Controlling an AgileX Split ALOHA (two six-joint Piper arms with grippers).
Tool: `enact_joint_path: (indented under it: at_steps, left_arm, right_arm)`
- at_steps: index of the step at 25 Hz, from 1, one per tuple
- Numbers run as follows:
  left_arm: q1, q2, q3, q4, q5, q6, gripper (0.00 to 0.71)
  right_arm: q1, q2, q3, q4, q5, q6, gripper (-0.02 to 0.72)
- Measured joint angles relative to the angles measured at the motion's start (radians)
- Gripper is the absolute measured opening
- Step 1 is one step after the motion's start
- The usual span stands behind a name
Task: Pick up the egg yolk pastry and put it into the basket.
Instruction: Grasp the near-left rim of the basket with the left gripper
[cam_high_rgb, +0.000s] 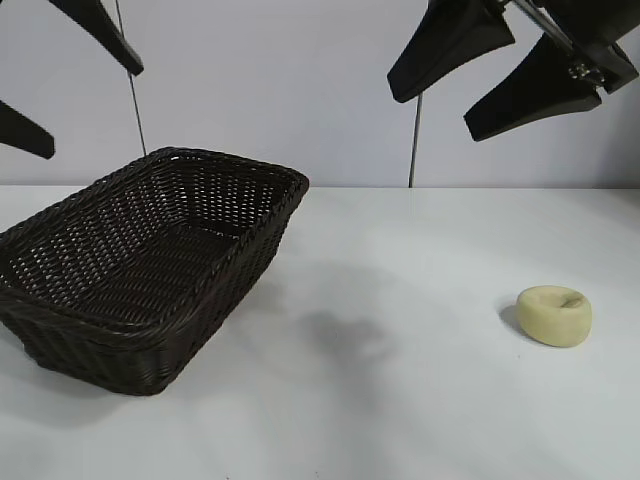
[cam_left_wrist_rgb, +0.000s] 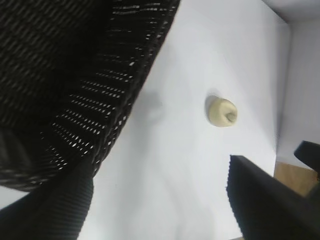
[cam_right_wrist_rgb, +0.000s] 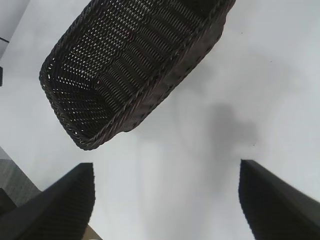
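Egg yolk pastry sits alone on the table, well right of the basket, untouched. Right gripper hangs high above and behind it, jaws spread wide, empty. Left gripper hangs above the basket, also wide open, empty. Risks: round, soft puck could roll or squash under an off-centre pinch; a low carry could clip the braided rim.

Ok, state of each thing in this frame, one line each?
Egg yolk pastry: lying flat on the table, dimple up, not held.
Basket: upright, nothing in it, apart from the pastry.
Left gripper: open, holding nothing, raised above the basket.
Right gripper: open, holding nothing, raised above the table.
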Motion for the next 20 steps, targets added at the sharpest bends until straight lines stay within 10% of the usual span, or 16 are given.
enact_joint_path:
  at_steps: [10,20]
  left_arm:
    - [-0.06,0.0,0.01,0.366,0.054,-0.551,0.541]
    - [-0.097,0.0,0.243,0.418,-0.119,-0.751,0.541]
  right_arm:
    - [0.0,0.0,0.0,0.0,0.0,0.0,0.568]
    - [0.0,0.0,0.0,0.0,0.0,0.0,0.568]
